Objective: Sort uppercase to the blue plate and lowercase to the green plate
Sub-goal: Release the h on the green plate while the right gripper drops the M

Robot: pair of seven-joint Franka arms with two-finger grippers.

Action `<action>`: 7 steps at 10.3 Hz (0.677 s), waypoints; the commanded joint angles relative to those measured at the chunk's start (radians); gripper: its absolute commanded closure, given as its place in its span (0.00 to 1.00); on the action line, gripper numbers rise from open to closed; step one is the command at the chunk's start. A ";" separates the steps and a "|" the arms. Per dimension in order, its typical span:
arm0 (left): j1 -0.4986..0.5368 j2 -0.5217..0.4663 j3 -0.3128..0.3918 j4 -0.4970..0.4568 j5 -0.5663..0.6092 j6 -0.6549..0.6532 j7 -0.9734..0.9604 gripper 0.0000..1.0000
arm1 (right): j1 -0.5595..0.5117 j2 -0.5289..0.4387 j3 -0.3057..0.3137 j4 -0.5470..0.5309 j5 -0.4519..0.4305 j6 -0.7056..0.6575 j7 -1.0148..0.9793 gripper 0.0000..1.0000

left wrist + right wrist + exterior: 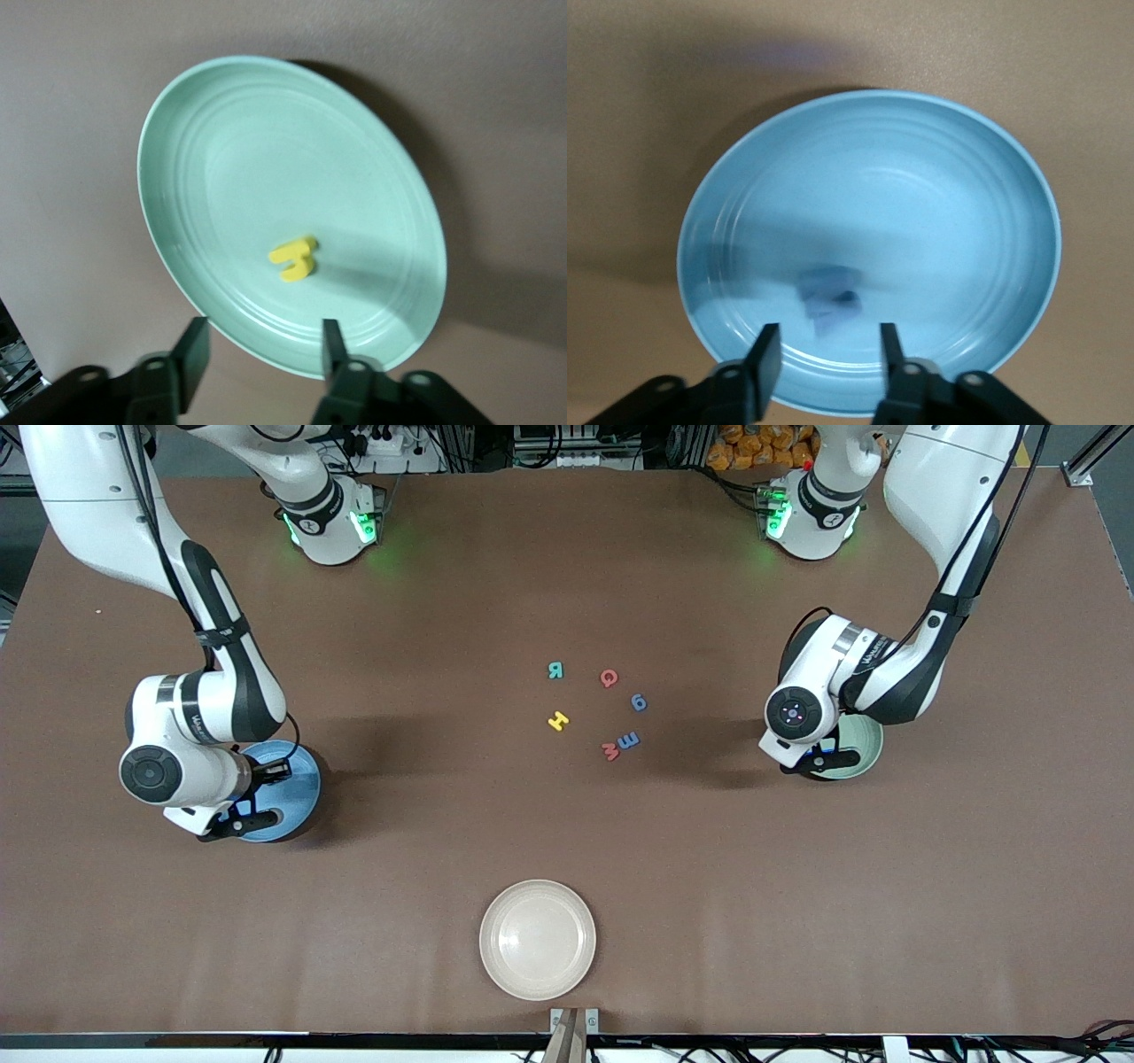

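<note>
My right gripper (828, 352) hangs open over the blue plate (921, 204), and a blurred blue letter (828, 297) lies in the plate just past its fingertips. Over the green plate (266, 159) my left gripper (261, 350) is also open, with a yellow lowercase h (295, 258) lying in the plate. In the front view the blue plate (301, 779) is at the right arm's end and the green plate (864, 740) at the left arm's end. Mid-table lie a teal R (555, 670), red Q (609, 678), blue g (639, 702), yellow H (558, 721), blue m (629, 740) and red m (610, 751).
A cream plate (538, 939) sits near the table's front edge, nearer the front camera than the letters. Brown table surface spreads between the letter cluster and each plate.
</note>
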 commanded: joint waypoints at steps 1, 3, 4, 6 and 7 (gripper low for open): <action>0.000 -0.035 -0.006 -0.002 0.005 0.041 -0.019 0.00 | -0.002 -0.034 0.003 -0.001 0.018 -0.003 -0.014 0.00; -0.004 -0.041 -0.013 0.017 -0.073 0.080 -0.017 0.00 | 0.002 -0.119 0.008 -0.006 0.019 -0.024 -0.014 0.00; -0.011 -0.041 -0.031 0.026 -0.081 0.094 -0.004 0.00 | 0.019 -0.161 0.016 -0.004 0.024 -0.061 -0.011 0.00; -0.012 -0.035 -0.122 0.044 -0.145 0.161 -0.019 0.00 | 0.029 -0.222 0.087 0.000 0.022 -0.112 -0.009 0.00; -0.014 -0.034 -0.140 0.046 -0.211 0.190 -0.038 0.00 | 0.029 -0.251 0.112 0.008 0.022 -0.139 -0.008 0.00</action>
